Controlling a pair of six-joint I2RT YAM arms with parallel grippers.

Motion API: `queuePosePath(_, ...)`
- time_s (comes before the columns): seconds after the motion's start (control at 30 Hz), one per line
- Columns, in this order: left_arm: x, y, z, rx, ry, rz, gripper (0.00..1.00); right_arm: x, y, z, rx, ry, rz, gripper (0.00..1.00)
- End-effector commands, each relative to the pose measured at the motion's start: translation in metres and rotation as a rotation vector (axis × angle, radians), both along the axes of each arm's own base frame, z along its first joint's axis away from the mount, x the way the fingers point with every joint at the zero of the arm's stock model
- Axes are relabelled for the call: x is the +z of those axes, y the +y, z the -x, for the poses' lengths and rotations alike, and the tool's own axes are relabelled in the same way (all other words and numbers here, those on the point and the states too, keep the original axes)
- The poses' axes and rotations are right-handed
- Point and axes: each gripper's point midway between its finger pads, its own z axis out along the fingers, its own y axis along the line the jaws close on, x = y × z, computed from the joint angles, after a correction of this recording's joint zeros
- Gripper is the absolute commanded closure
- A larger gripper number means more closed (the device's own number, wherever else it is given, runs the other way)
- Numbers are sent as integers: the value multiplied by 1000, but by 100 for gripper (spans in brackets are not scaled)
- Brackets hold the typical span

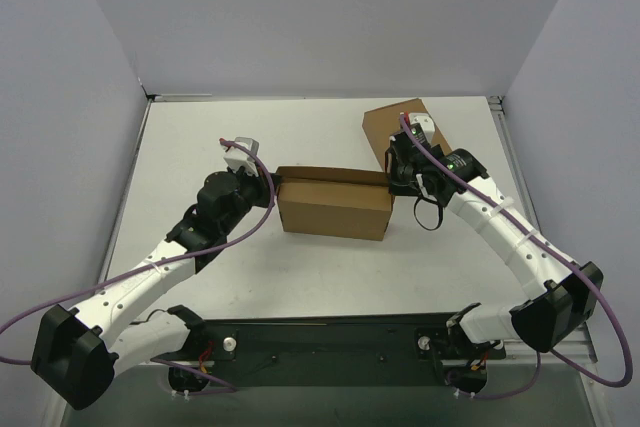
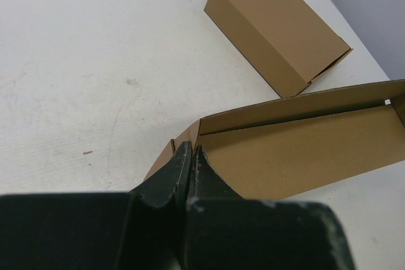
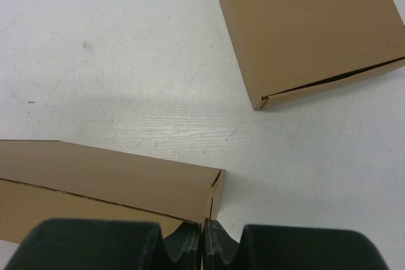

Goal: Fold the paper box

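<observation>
The paper box (image 1: 335, 205) is a brown kraft piece standing mid-table as a half-formed oblong with its top still open. In the left wrist view its inner panel (image 2: 297, 150) and raised back wall show. My left gripper (image 1: 275, 187) is at the box's left end, shut with the end wall's edge pinched at the fingertips (image 2: 191, 153). My right gripper (image 1: 395, 182) is at the right end, shut on the thin end flap (image 3: 204, 226); the box's top panel (image 3: 114, 178) runs off to the left.
A tidy closed brown carton (image 1: 400, 127) lies at the back right, just behind my right wrist; it also shows as the carton (image 2: 272, 26) and the carton (image 3: 304, 23). White walls enclose the table on three sides.
</observation>
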Motion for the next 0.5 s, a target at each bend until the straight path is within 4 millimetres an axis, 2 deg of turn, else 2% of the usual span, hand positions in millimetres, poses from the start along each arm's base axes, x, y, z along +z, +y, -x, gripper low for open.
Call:
queuePosePath(0.0, -87, -11, 45, -151, 277, -143, 100, -22, 26, 16, 48, 30, -38, 100)
queuePosePath(0.2, -91, -11, 46, -149, 283, -142, 100, -30, 28, 19, 44, 27, -36, 100)
queuePosePath(0.47, -98, -8, 50, -144, 290, -139, 100, -49, 30, 33, 30, 24, -27, 100)
